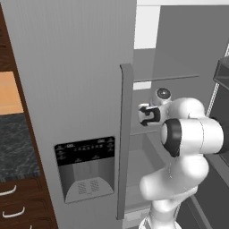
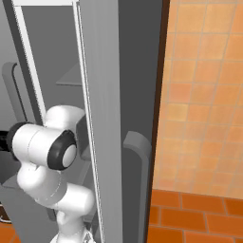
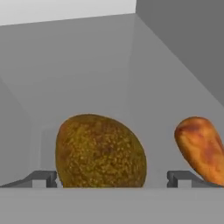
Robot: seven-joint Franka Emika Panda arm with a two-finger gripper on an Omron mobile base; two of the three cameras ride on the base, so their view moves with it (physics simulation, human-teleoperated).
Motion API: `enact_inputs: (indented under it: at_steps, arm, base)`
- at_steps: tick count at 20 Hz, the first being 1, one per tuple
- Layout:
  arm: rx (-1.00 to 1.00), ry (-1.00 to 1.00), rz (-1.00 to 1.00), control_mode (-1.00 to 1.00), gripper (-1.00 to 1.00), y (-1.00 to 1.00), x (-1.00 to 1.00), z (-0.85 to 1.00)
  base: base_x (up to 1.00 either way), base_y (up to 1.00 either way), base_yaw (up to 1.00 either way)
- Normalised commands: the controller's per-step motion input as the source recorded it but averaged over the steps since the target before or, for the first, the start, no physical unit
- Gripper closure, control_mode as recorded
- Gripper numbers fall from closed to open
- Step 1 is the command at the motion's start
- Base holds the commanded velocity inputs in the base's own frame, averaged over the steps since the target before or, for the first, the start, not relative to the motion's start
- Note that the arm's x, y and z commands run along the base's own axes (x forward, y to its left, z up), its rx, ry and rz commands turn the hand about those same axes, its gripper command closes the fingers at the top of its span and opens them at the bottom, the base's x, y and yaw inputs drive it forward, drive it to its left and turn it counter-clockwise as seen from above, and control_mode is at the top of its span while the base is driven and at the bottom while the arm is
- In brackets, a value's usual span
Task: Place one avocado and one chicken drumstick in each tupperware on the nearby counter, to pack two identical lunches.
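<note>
Inside a grey refrigerator compartment, seen from the hand view, a brownish-green avocado (image 3: 100, 152) sits at about six o'clock, directly between the two dark fingertips (image 3: 41, 179) of the claw (image 3: 111, 179), which stands spread wide with one tip at either side of the fruit and neither tip visibly pressing on it. To the avocado's right, at about four o'clock, a golden-brown chicken drumstick (image 3: 201, 148) lies tilted, its rounded end toward the upper left; it is apart from the avocado and just beside the right fingertip. Plain grey walls of the compartment rise behind both foods. From the left base view, the white arm (image 1: 188, 143) rises at five o'clock and reaches forward past a tall grey refrigerator door (image 1: 76, 89) with a long vertical handle (image 1: 125, 138) and a dark water and ice dispenser panel (image 1: 85, 167) at seven o'clock. At nine o'clock along the left edge lies a strip of the black-grey marbled surface (image 1: 15, 143), with dark brown drawer fronts and curved silver handles (image 1: 9, 190) below it. From the right base view, the arm (image 2: 45, 152) is at eight o'clock beside the open door's edge (image 2: 102, 118), with an orange tiled wall (image 2: 204, 95) at three o'clock.
</note>
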Motion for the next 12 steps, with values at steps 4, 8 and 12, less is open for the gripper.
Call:
enact_inputs:
  at_steps: [4,8,12]
  arm:
    - [0.00,0.00,0.00,-1.00,-1.00,0.00,0.47,-0.32]
    - [0.00,0.00,0.00,-1.00,-1.00,0.00,0.27,-0.39]
    - [-0.02,0.00,0.00,-1.00,1.00,0.00,0.00,-0.63]
  base:
    - [0.00,0.00,0.00]
    - [0.00,0.00,0.00]
    - [0.00,0.00,0.00]
